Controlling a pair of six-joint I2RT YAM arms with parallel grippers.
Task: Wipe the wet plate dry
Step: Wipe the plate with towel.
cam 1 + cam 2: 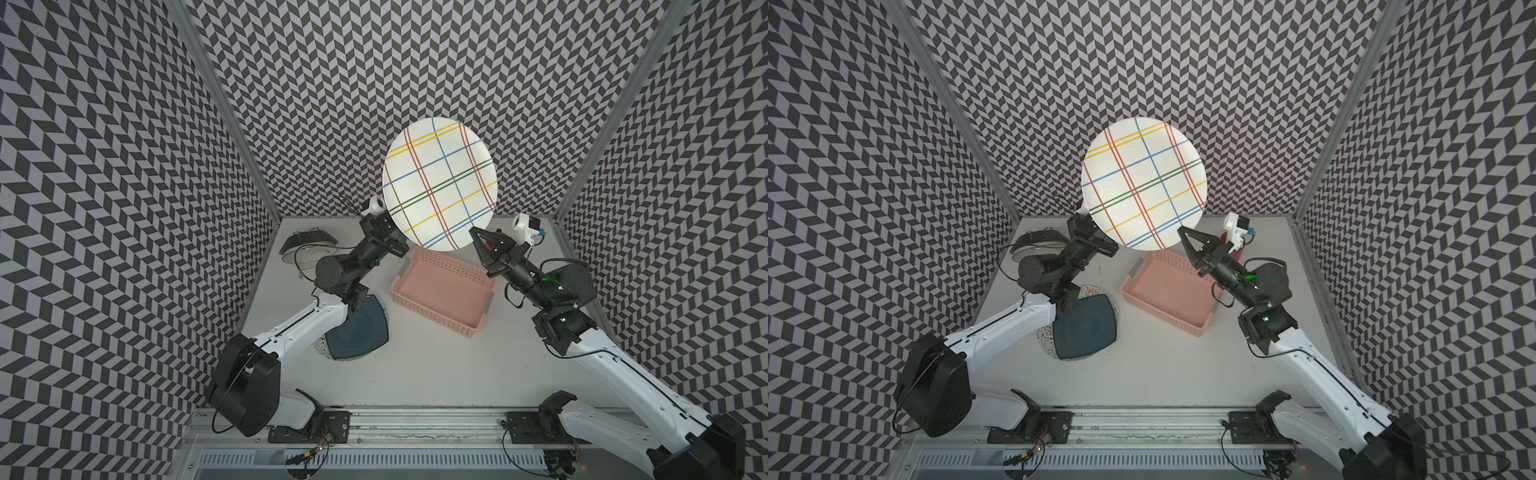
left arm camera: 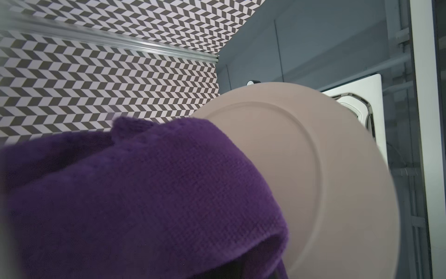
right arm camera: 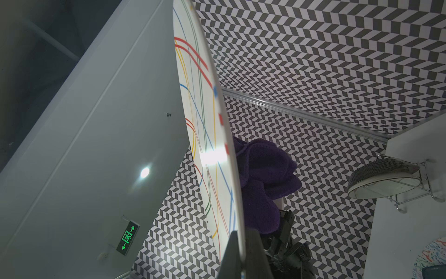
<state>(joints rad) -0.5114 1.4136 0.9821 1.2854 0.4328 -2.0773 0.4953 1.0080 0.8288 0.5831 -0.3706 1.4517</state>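
Because the striped plate (image 1: 439,183) stands raised on edge above the pink basket (image 1: 442,291), it looks stiff, breakable and probably slick while wet, so the rim is the sensible hold. The right gripper (image 3: 241,253) is clamped on that rim; the left gripper (image 1: 384,232), closed on a purple cloth (image 2: 144,193), presses it to the plate's underside (hidden in both top views). The white table (image 1: 415,374) holds a dark square plate (image 1: 357,328) and a dish rack (image 1: 307,247), inside chevron-patterned walls (image 1: 124,166).
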